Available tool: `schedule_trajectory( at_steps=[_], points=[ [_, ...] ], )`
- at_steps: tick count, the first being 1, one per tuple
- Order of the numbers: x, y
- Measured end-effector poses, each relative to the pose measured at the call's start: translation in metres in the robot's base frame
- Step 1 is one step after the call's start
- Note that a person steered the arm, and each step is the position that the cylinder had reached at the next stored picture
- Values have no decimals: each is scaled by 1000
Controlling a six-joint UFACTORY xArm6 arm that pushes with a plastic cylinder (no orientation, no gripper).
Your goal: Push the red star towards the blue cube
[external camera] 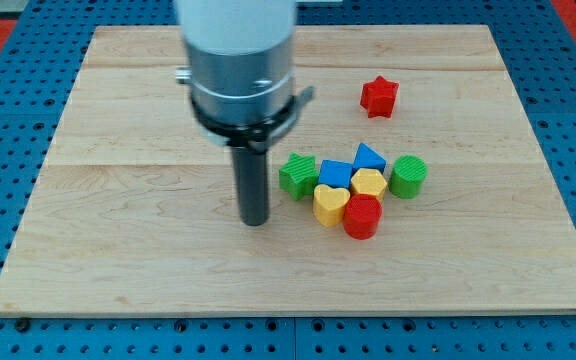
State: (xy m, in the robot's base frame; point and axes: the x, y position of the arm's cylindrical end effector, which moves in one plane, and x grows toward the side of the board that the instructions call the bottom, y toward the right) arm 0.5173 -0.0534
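The red star (378, 96) sits alone toward the far right of the board (118, 270), well apart from the cluster nearer the middle. In that cluster the blue cube (335, 174) is hemmed in: a green star (297, 175) touches it on the left, a blue triangle (370, 158) is just to its right, and a yellow heart (330, 204), a yellow block (370, 184) and a red cylinder (362, 216) crowd its near side, with a green cylinder (408, 176) at the right end. My tip (255, 221) rests on the wood left of the cluster, near the green star and touching no block. There is no pincer here, only the rod, so no spread or squeeze to report. As I judge it, the tip stands on the wrong side: it must get behind the star, on its far right, to drive it near and left toward the cube.
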Motion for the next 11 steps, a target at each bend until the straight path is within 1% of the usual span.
schedule_trajectory(
  at_steps=[1, 2, 3, 4, 5, 6, 7, 8, 9, 10, 11],
  points=[
    [0, -47],
    [-63, -117],
    [-163, -96],
    [-197, -17],
    [-211, 82],
    [-268, 153],
    [-229, 226],
    [-188, 159],
    [-176, 89],
    [-186, 98],
    [-207, 171]
  ],
)
